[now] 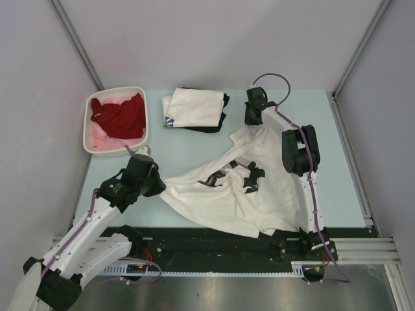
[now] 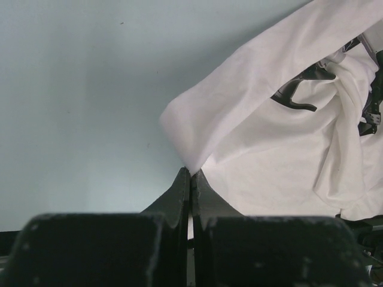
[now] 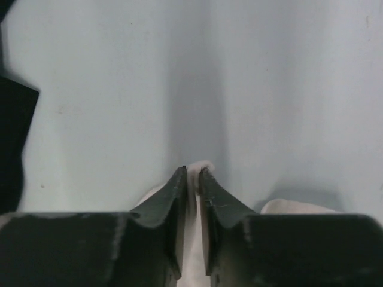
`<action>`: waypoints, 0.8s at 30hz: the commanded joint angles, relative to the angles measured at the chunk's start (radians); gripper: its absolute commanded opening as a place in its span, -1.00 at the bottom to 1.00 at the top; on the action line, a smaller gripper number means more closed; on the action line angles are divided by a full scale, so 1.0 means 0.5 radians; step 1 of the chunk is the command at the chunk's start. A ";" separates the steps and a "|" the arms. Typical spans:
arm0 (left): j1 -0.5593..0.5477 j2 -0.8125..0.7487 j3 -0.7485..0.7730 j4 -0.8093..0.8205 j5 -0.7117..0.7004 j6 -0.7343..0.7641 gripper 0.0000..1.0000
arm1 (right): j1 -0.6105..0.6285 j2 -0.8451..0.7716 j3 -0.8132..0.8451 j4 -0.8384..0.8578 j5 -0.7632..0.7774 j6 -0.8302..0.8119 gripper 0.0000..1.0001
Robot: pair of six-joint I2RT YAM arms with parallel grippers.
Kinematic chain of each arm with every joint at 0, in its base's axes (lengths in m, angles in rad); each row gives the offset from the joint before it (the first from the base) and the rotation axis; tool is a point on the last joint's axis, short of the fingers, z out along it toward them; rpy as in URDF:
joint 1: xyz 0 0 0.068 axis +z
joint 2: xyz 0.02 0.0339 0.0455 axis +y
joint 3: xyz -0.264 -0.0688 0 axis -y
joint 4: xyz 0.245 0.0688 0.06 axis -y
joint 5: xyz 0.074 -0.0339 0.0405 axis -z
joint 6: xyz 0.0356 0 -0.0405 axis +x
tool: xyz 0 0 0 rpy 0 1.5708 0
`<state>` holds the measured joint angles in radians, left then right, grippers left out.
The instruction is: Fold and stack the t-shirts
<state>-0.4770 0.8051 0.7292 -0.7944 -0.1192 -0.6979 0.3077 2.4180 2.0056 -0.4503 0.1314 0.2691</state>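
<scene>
No text, brand or number can be read anywhere. The spread white t-shirt (image 1: 227, 194) carries a black print (image 1: 249, 176), crumpled into illegible shapes (possibly lettering, but folds hide it). The folded white t-shirt (image 1: 193, 107) shows a small blue mark (image 1: 170, 120), too small to read.
</scene>
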 commanded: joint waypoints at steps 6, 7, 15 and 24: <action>0.034 -0.033 -0.016 0.052 0.027 0.037 -0.99 | 0.044 -0.090 0.017 -0.035 0.126 -0.007 -1.00; 0.034 -0.036 -0.010 0.052 0.024 0.049 -1.00 | 0.050 -0.160 0.008 -0.026 0.157 -0.020 -1.00; 0.086 0.059 0.397 -0.013 -0.166 0.233 -0.99 | 0.118 -0.807 -0.063 0.042 0.492 -0.118 -1.00; 0.258 0.288 1.234 -0.092 -0.096 0.549 -0.99 | 0.308 -1.671 -0.093 0.042 0.900 -0.366 -1.00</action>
<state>-0.3683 0.9176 1.1572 -0.8417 -0.1535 -0.5293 0.4244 1.7565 1.9461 -0.4606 0.4583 0.1589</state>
